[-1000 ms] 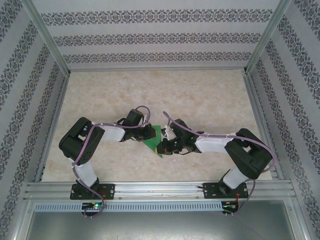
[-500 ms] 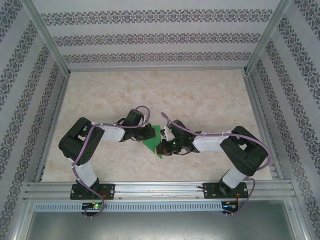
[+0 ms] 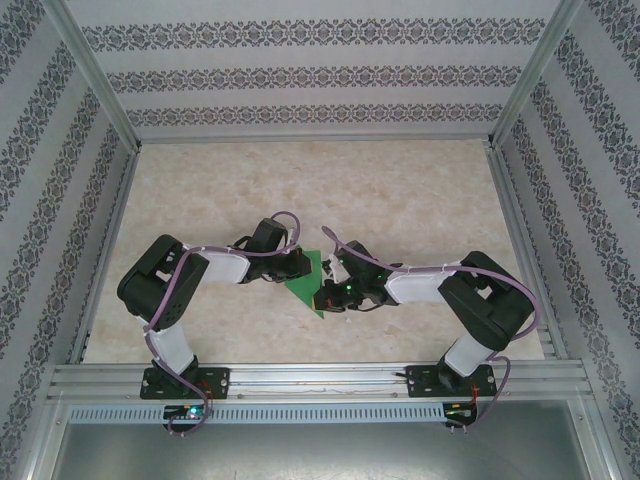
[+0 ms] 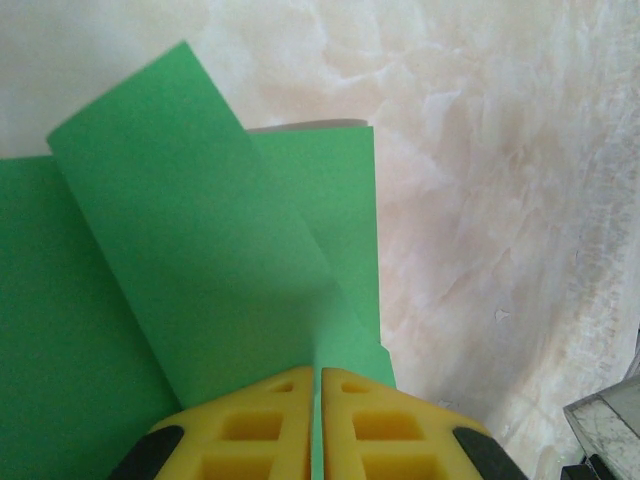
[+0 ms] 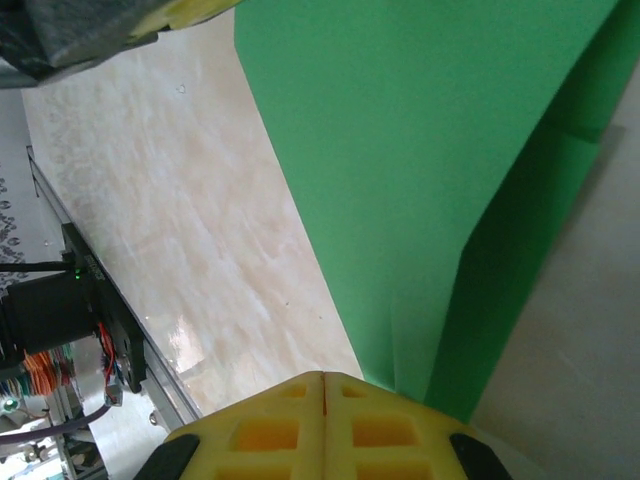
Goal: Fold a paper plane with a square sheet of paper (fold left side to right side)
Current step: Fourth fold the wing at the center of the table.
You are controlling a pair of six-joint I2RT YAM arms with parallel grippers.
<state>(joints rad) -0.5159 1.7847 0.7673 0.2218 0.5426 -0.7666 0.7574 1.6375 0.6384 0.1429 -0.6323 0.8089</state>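
L end effector presses down on square sheet of paper, flap lifted. R end effector clenched at its corner, can't tell if pinching. Sheet sits mid-tabletop. Prob. mid left-to-right fold; next: carry flap over, align edges, press crease.

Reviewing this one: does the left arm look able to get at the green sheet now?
Likely yes: the left gripper is shut on the square sheet of paper, its surface under the fingertips. The right gripper sits close by, not blocking.
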